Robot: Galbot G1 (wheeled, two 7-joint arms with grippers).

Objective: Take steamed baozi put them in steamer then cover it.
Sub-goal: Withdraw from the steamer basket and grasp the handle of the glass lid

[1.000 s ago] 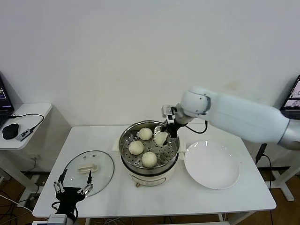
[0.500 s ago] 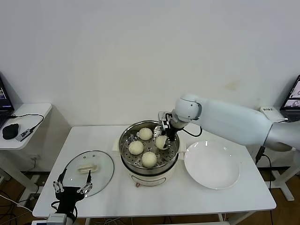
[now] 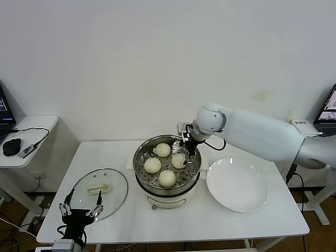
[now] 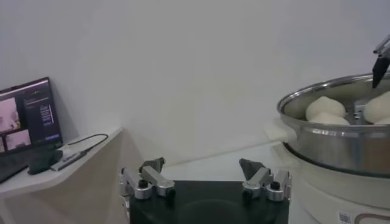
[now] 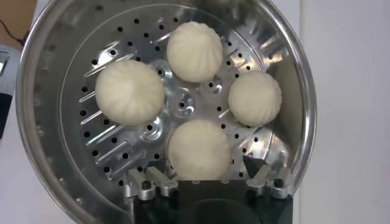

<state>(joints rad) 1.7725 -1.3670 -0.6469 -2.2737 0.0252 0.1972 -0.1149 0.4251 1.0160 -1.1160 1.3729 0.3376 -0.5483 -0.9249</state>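
Steamed baozi: four, pleated, round, cream-white, all lying apart on the perforated floor of the steamer. Steamer: one, shiny steel basket on cream pot base. Cover: one, clear glass, flat on the table, left of steamer. Plate: one, white. Right gripper: over the basket, fingers spread, holding nothing. Left gripper: near table's front-left corner, fingers spread.

Empty white plate on white table; side desk with mouse, laptop.
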